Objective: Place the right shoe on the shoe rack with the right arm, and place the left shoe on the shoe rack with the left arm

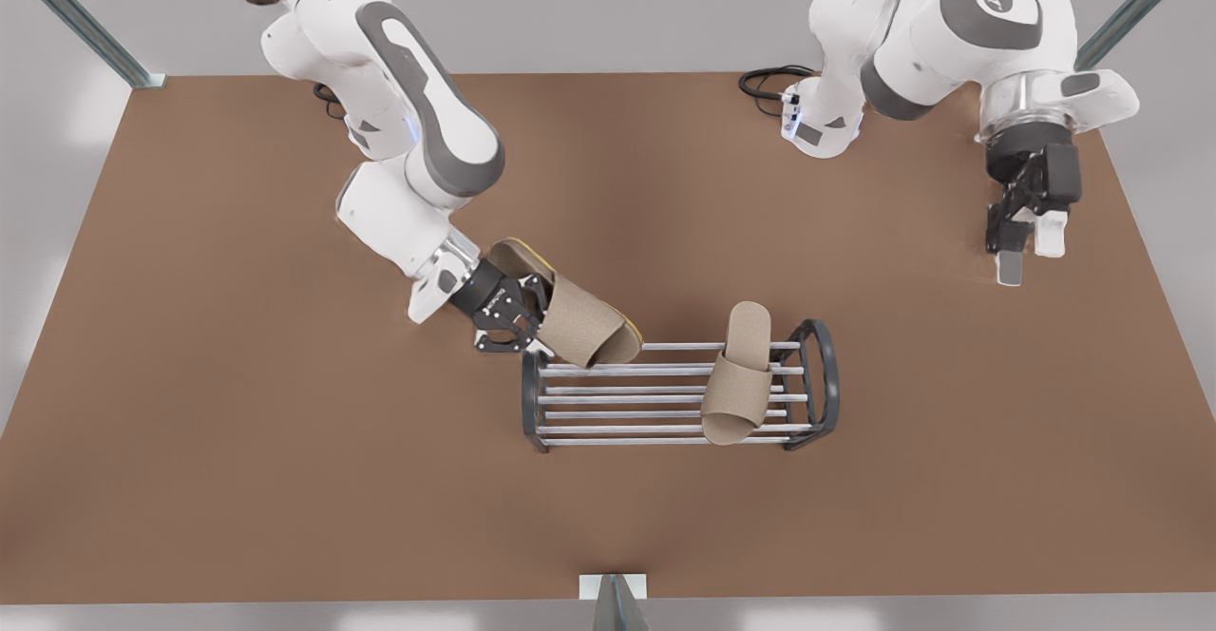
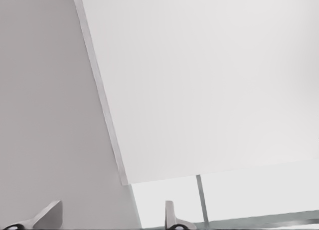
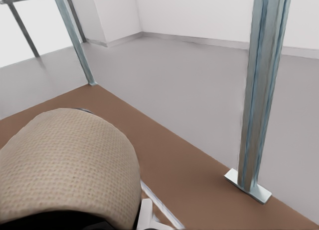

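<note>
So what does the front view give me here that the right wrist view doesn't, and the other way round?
The front view adds the whole shoe rack, a slipper lying across it, the right gripper clamped on its load at the rack's end, and the left gripper waiting open at the front view's right. The right wrist view adds the room's white walls and window. Both show the held slipper and the brown table.
</note>
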Robot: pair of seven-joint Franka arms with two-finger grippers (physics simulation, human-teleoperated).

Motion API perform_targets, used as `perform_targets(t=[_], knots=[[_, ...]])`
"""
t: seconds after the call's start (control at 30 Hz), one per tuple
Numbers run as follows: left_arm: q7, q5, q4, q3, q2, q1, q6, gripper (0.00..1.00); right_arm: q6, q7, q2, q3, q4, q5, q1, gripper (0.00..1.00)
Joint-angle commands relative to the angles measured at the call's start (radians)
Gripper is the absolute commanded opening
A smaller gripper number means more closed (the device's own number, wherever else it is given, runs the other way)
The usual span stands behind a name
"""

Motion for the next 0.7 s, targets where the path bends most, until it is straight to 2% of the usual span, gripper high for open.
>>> perform_targets(t=[0.0,0.03,0.07,0.1,0.13,0.17,0.2,0.27,0.33,0.37,0.4,0.43,0.53,0.67], knots=[[0.257,0.891,0.053,0.162,0.014,0.144,-0.966,1.00,0.006,0.629,-0.015,-0.003,-0.002,-0.040,0.065,0.21],[0.257,1.297,0.144,0.170,0.029,0.144,-1.162,1.00,0.009,0.674,-0.018,-0.004,-0.002,-0.047,0.096,0.21],[0.256,1.671,0.312,0.079,0.129,0.144,-1.480,1.00,0.013,0.758,-0.012,-0.004,0.000,-0.099,0.117,0.21],[0.256,1.961,0.348,0.009,0.192,0.147,-1.646,1.00,0.015,0.893,0.004,-0.005,0.007,-0.160,0.142,0.21],[0.211,2.152,0.342,-0.052,0.246,0.170,-1.732,1.00,0.056,0.975,0.053,-0.006,0.026,-0.218,0.165,0.21],[-0.139,2.122,0.342,-0.112,0.284,0.192,-1.732,1.00,0.098,1.022,0.091,-0.009,0.049,-0.221,0.183,0.21],[-0.510,1.926,0.345,-0.115,0.304,0.202,-1.719,1.00,0.141,1.067,0.125,-0.009,0.076,-0.221,0.190,0.21],[-0.842,1.686,0.334,-0.107,0.321,0.213,-1.570,1.00,0.216,1.073,0.182,-0.044,0.104,-0.246,0.216,0.21],[-1.070,1.557,0.215,-0.113,0.318,0.192,-1.314,1.00,0.247,1.068,0.229,-0.214,0.119,-0.283,0.357,0.21],[-1.077,1.557,0.072,-0.106,0.275,0.152,-1.157,1.00,0.247,1.068,0.252,-0.278,0.144,-0.283,0.407,0.21],[-0.980,1.563,0.011,-0.014,0.235,0.091,-1.128,1.00,0.247,1.067,0.261,-0.287,0.146,-0.284,0.409,0.21],[-0.743,1.608,0.012,0.017,0.229,0.092,-1.243,1.00,0.247,1.064,0.266,-0.294,0.152,-0.286,0.409,0.21],[-0.734,1.618,0.095,0.017,0.249,0.092,-1.468,1.00,0.247,1.021,0.303,-0.317,0.172,-0.289,0.406,0.21],[-0.734,1.618,0.095,0.017,0.278,0.086,-1.475,1.00,0.248,0.970,0.346,-0.348,0.196,-0.290,0.401,0.21]])
